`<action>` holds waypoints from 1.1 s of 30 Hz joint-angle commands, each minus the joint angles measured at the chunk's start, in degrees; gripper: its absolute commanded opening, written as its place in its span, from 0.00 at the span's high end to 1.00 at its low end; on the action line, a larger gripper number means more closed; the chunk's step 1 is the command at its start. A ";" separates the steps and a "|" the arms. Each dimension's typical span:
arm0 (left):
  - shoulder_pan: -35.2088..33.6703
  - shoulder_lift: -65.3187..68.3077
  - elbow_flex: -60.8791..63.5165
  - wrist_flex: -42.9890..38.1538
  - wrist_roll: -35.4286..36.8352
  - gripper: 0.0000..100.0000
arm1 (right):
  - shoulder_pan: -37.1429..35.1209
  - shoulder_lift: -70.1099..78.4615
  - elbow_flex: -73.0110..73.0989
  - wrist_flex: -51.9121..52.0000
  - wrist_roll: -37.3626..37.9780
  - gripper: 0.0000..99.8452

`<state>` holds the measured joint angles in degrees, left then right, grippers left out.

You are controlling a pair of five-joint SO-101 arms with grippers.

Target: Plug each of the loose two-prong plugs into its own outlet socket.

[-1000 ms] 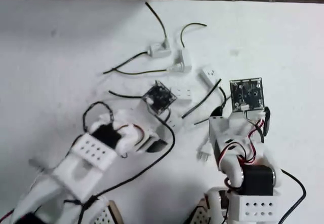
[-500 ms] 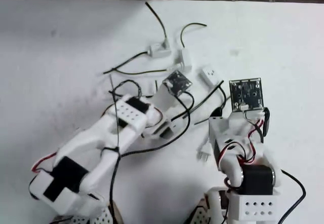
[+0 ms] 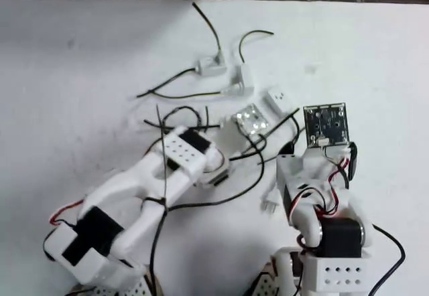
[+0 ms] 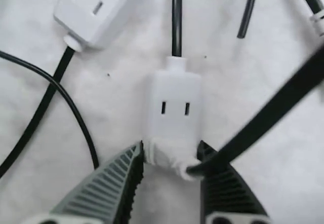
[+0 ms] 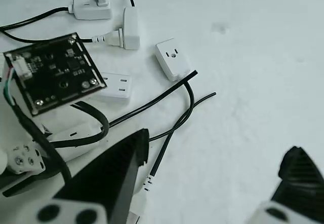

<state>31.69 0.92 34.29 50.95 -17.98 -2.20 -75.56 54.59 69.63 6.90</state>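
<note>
1. Currently the left gripper (image 4: 171,150) sits low over the table (image 3: 80,61). Its jaws are parted to about the width of the white outlet socket block (image 4: 174,107) and flank the block's near end. I cannot tell whether the pads press on it.
2. Key relation: the block's long axis runs straight out from between the jaws, in line with the gripper. Its two slots face up, and its black cable (image 4: 176,16) leaves from the far end.
3. A second socket block (image 4: 93,6) lies beyond and to one side, apart from the first.
4. The right gripper (image 5: 218,143) hangs with its fingers spread wide and nothing in it, above black cables on the table.
5. A loose two-prong plug (image 3: 269,203) lies on the table just beside the right arm, much nearer that arm than the left.
6. Judgement: the left arm is the nearer to this socket. A plug to go into it would have to come down from above, prongs lined up with the slots.
</note>
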 commanded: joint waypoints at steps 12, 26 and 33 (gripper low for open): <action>1.27 0.13 -1.67 1.93 0.09 0.75 | 0.57 -0.48 1.05 0.22 -0.09 0.61; 0.75 3.74 -4.04 3.08 0.44 0.81 | 0.57 -0.48 1.05 0.22 -0.18 0.61; 0.75 12.18 -13.63 10.29 0.53 0.86 | 0.57 -0.48 1.05 0.22 -0.18 0.61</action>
<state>31.87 9.63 25.67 58.15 -17.54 -2.20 -75.56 56.00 69.63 6.90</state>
